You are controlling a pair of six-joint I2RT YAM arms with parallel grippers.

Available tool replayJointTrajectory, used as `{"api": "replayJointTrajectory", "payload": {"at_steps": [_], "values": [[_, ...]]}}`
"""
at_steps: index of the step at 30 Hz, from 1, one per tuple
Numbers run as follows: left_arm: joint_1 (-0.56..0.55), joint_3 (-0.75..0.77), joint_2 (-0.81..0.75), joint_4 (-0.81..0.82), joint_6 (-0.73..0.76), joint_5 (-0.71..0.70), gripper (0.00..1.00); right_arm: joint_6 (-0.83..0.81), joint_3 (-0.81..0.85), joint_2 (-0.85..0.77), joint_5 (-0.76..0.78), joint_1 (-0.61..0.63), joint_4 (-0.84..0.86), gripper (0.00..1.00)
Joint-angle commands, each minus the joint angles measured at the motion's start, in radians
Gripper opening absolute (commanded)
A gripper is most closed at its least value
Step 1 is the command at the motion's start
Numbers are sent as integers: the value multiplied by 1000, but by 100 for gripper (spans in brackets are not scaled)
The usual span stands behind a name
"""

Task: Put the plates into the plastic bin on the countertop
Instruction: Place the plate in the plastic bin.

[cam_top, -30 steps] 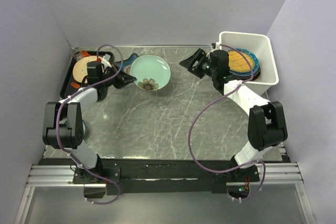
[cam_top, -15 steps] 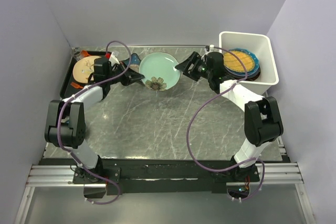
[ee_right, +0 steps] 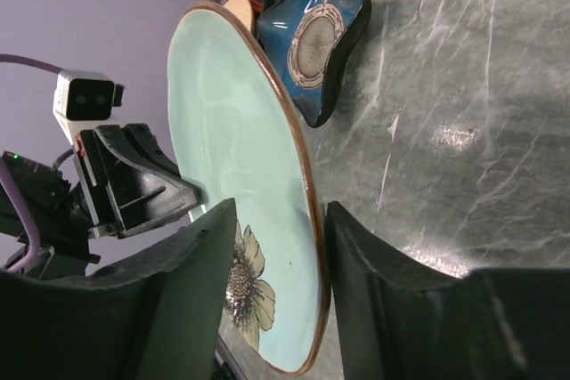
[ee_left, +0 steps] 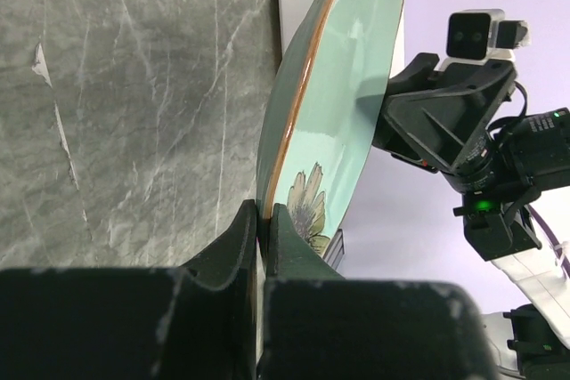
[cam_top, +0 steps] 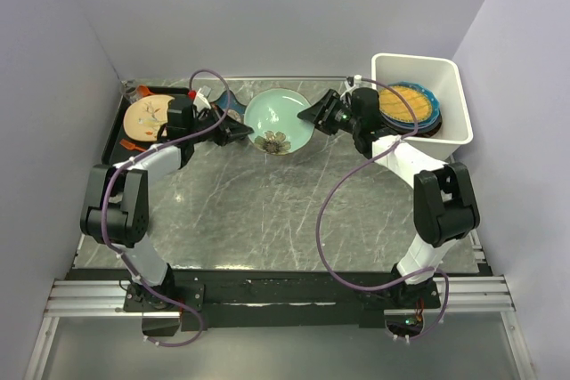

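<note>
The mint-green flowered plate (cam_top: 278, 120) is being held tilted over the countertop (cam_top: 267, 211), between both arms and left of the plastic bin (cam_top: 450, 73). The left gripper (cam_top: 240, 130), reaching rightward, is clamping its left rim. The right gripper (cam_top: 317, 114), reaching leftward, is straddling the opposite rim with jaws parted.

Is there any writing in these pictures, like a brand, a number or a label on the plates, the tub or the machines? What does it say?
No text can be read in any view.
teal plate: only a painted flower, no words.
blue star-shaped dish: a ringed round pattern, no lettering.
plastic bin: plain white, no label showing.
wrist camera: no legible marking.
</note>
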Motion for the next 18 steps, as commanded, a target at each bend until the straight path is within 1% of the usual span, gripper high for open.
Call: {"api": "replayJointTrajectory", "payload": {"at_steps": [1, 2, 4, 7, 8, 10, 11, 14, 17, 18], "values": [[-13, 73, -34, 169, -43, 78, 1, 11, 13, 16, -41, 9, 67, 49], [-13, 73, -34, 169, -43, 78, 1, 11, 13, 16, -43, 10, 68, 45], [-14, 73, -33, 172, -46, 83, 1, 14, 9, 16, -46, 10, 76, 41], [-17, 72, -34, 173, -46, 84, 1, 23, 2, 19, -55, 9, 87, 32], [-19, 72, -34, 172, -44, 84, 1, 23, 1, 21, -60, 9, 96, 24], [-19, 70, -36, 170, -43, 84, 1, 28, -5, 21, -60, 10, 100, 15], [-19, 68, -34, 170, -41, 83, 1, 27, -8, 19, -61, 12, 107, 8], [-19, 68, -36, 164, -34, 84, 1, 23, -13, 13, -57, 9, 105, 3], [-19, 68, -36, 147, -20, 81, 1, 23, -19, 8, -51, 9, 105, 2], [-19, 68, -36, 144, -15, 78, 3, 23, -22, 8, -49, 10, 107, 2]]}}
